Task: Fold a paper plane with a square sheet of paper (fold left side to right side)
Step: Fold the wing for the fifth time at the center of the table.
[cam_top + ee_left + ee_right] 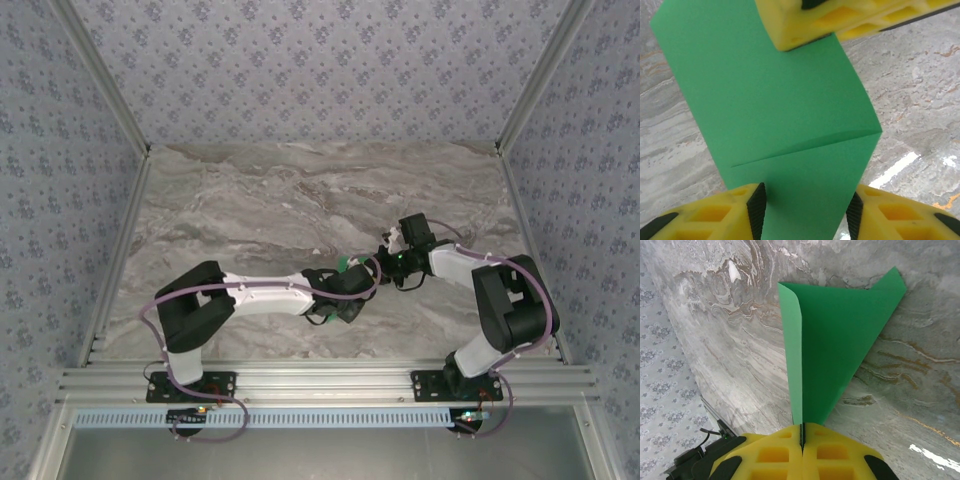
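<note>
We had the right claw (801,430) clenched on the square sheet of paper (835,335), above the worktop (715,350), so the left claw (806,216) (jaws apart, astride the sheet) could grasp its free end.

Paper (840,335) in right hand (801,432), over table (730,350)

The square sheet of paper (780,100) is thin, matte green paper, smooth apart from one sharp crease. Beneath the sheet, the tabletop (300,190) looks like polished grey marble with faint glossy glints. The left gripper (805,212) has matte yellow plastic fingers (715,215) with dull black pads (756,210).
</note>
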You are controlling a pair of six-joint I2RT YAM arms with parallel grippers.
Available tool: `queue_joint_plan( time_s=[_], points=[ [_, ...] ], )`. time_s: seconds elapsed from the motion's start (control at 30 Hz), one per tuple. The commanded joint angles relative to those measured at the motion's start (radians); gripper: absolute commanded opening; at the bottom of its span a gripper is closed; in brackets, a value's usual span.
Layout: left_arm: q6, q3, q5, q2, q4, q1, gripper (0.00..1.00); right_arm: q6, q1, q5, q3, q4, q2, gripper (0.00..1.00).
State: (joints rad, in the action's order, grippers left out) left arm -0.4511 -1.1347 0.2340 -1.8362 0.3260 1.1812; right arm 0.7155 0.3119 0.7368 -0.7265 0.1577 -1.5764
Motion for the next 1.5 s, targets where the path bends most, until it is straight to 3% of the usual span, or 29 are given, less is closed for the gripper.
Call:
queue_joint_plan(
  time_s=[0.0, 0.4, 0.67, 0.9, 1.07, 1.17, 1.33, 1.43, 1.47],
  points=[
    [0.011, -0.033, 0.021, -0.017, 0.031, 0.013, 0.43, -0.002, 0.000, 0.012, -0.022, 0.011, -0.019, 0.03],
    [0.012, -0.031, 0.019, -0.011, 0.036, 0.013, 0.21, -0.047, -0.005, 0.010, -0.037, 0.043, -0.015, 0.09],
    [0.017, -0.039, -0.024, 0.006, 0.034, 0.009, 0.12, -0.140, -0.082, -0.075, -0.041, 0.126, 0.124, 0.36],
    [0.011, -0.062, -0.179, 0.021, 0.033, -0.052, 0.11, -0.236, -0.188, -0.209, 0.013, 0.240, 0.346, 0.59],
    [-0.008, -0.037, -0.366, 0.037, -0.046, -0.119, 0.11, -0.238, -0.205, -0.136, 0.081, 0.180, 0.380, 0.75],
    [-0.032, -0.022, -0.465, 0.028, -0.094, -0.154, 0.11, -0.164, -0.202, -0.071, 0.124, 0.059, 0.352, 0.81],
    [-0.066, 0.014, -0.527, 0.025, -0.166, -0.179, 0.11, -0.094, -0.188, -0.025, 0.109, -0.068, 0.256, 0.87],
    [-0.084, 0.034, -0.560, 0.022, -0.204, -0.193, 0.11, -0.034, -0.178, -0.020, 0.095, -0.128, 0.196, 0.87],
    [-0.087, 0.037, -0.571, 0.019, -0.212, -0.196, 0.10, -0.015, -0.175, -0.029, 0.094, -0.148, 0.178, 0.82]
  ],
)
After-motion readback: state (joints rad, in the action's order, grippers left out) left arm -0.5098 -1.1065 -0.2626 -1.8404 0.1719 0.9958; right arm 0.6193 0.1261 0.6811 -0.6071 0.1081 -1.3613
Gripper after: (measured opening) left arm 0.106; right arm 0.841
